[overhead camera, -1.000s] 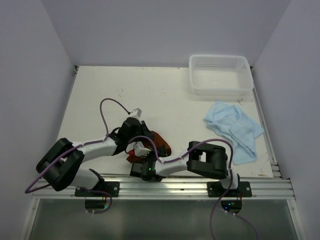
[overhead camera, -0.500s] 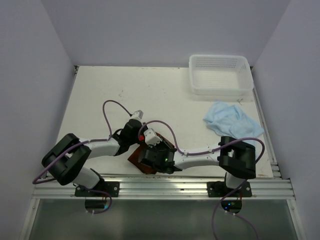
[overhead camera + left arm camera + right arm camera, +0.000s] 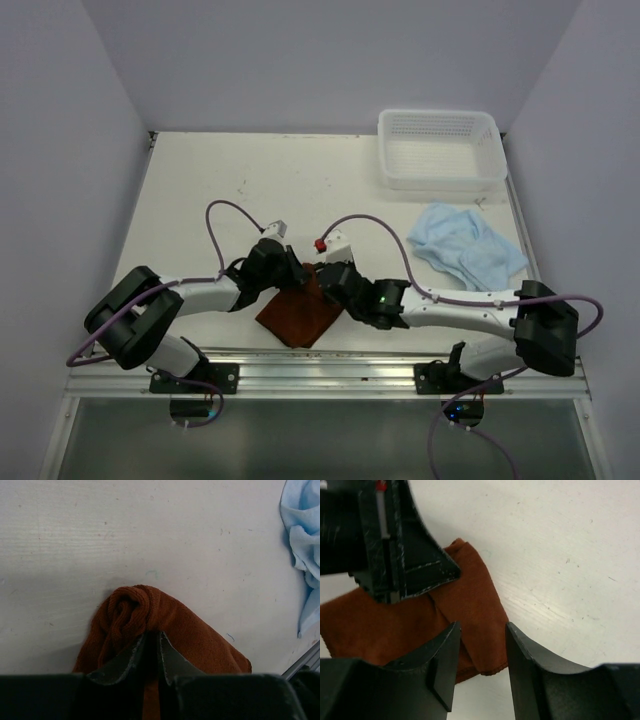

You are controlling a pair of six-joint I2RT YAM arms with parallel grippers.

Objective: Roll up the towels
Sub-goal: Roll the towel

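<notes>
The rust brown-red towel (image 3: 297, 317) lies folded near the table's front edge, one end bunched into a small roll (image 3: 129, 611). My left gripper (image 3: 297, 277) (image 3: 152, 636) is shut on that towel's far end, cloth pinched between its fingers. Just right of it, my right gripper (image 3: 326, 281) (image 3: 482, 630) is open and hovers over the towel's folded corner (image 3: 475, 600), its jaws astride the cloth without gripping it. The left gripper's dark finger (image 3: 420, 555) shows in the right wrist view. The light blue towel (image 3: 466, 250) (image 3: 302, 530) lies crumpled at the right.
A white mesh basket (image 3: 440, 150) stands at the back right corner. Purple cables loop above both arms. The metal rail (image 3: 330, 375) runs along the front edge just below the rust towel.
The right arm lifted and turned over the rust towel and its gripper opened, letting the cloth go. The towel now shows as a flat diamond. The left gripper stayed pinched on it.
</notes>
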